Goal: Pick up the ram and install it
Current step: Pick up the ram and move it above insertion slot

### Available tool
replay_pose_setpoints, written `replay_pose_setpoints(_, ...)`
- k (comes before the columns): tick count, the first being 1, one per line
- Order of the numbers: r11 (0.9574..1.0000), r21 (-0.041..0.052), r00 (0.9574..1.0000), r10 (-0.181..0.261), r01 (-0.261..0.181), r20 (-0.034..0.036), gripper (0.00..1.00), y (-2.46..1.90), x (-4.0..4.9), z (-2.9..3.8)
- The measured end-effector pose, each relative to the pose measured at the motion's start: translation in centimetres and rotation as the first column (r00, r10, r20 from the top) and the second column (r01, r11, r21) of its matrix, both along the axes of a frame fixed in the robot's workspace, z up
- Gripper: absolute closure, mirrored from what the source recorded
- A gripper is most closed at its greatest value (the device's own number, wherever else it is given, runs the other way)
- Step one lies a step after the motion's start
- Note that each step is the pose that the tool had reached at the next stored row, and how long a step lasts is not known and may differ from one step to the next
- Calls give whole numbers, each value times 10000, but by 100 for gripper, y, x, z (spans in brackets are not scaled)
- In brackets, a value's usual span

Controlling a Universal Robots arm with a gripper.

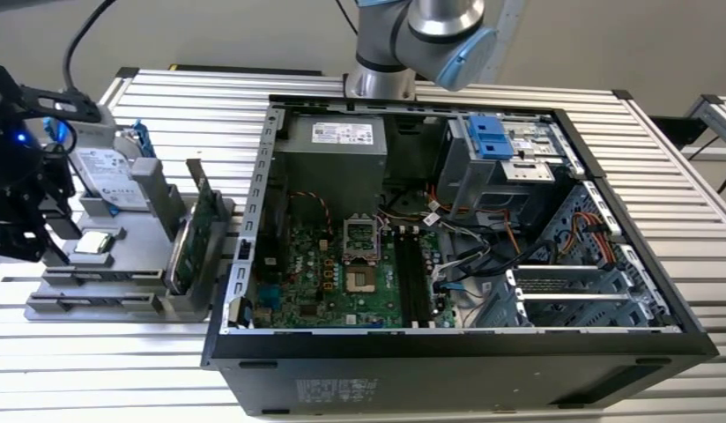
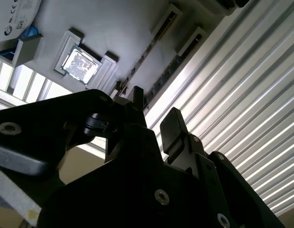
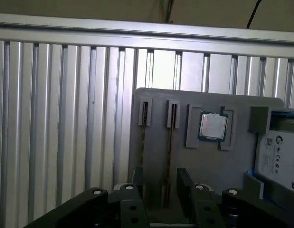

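First wrist view has the released claw straddling the ram, a thin dark stick standing edge-up in a matte grey fixture at nine o'clock of the black computer case; closing off-centre could cant it or snag the neighbouring stick.

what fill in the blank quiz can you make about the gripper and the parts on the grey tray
1. The gripper is ___, with a finger on either side of the ram.
2. In the first wrist view, the processor chip on the grey tray sits between the ram and the ___.
3. In the exterior view, the green card stands ___ in the tray.

Missing words: open; hard drive; upright.
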State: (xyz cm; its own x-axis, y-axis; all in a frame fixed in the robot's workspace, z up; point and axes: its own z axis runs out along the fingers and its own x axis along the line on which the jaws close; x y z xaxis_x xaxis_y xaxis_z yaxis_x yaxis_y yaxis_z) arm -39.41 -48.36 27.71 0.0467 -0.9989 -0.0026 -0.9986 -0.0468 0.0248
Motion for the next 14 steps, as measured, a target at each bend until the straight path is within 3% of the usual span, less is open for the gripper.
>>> replay_pose_setpoints(4,10000,-3,10000,2,-2,6,0,-17,1,-43)
replay_pose_setpoints(14,10000,-1,10000,0,0,10,0,-108,1,-129)
